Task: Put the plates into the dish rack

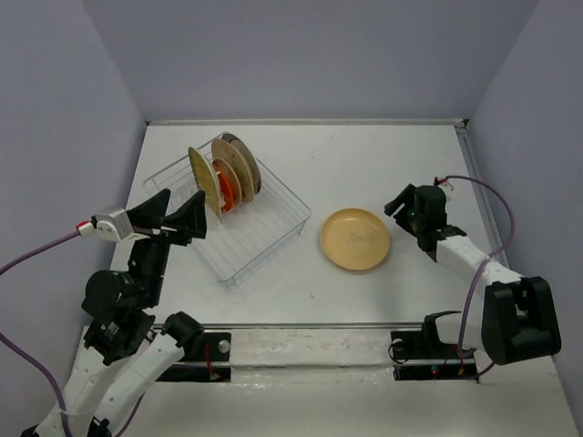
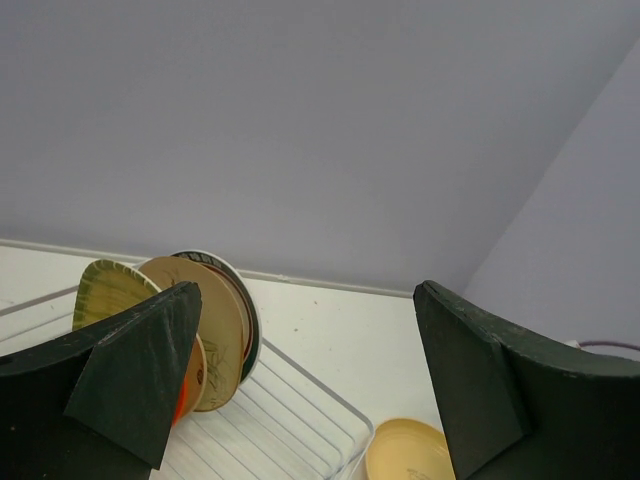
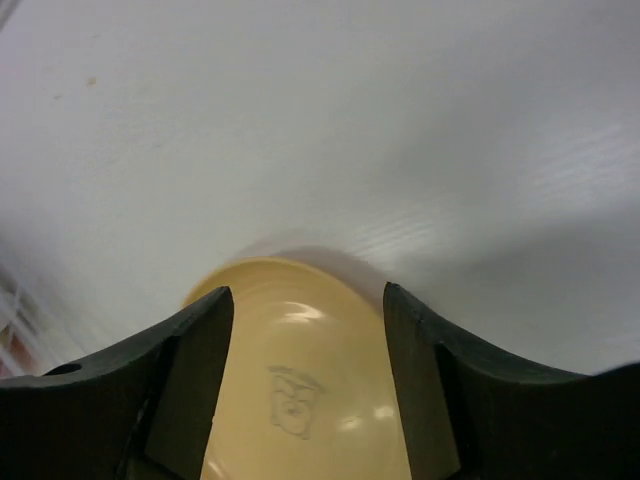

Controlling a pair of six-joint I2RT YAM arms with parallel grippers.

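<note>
Clear wire dish rack [image 1: 264, 228] holds several upright plates [image 1: 225, 175]. One round tan plate [image 1: 355, 238] lies flat on the white table [image 1: 364, 164], not yet loaded. Right gripper [image 3: 305, 300] hovers near its rim, jaws wide. Left gripper [image 2: 305, 290] hangs beside the rack, wide and empty.

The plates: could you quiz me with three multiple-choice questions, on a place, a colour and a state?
1. Where is the tan plate relative to the dish rack? A inside it; B flat on the table to its right; C leaning on it.
2. The ribbed plate standing in the rack is: A yellow-green; B blue; C black.
3. The right hand is: A shut on the plate; B shut empty; C open.
Answers: B, it lies alone beside the rack; A, clear in the top view; C, its wrist view shows a wide gap.
</note>
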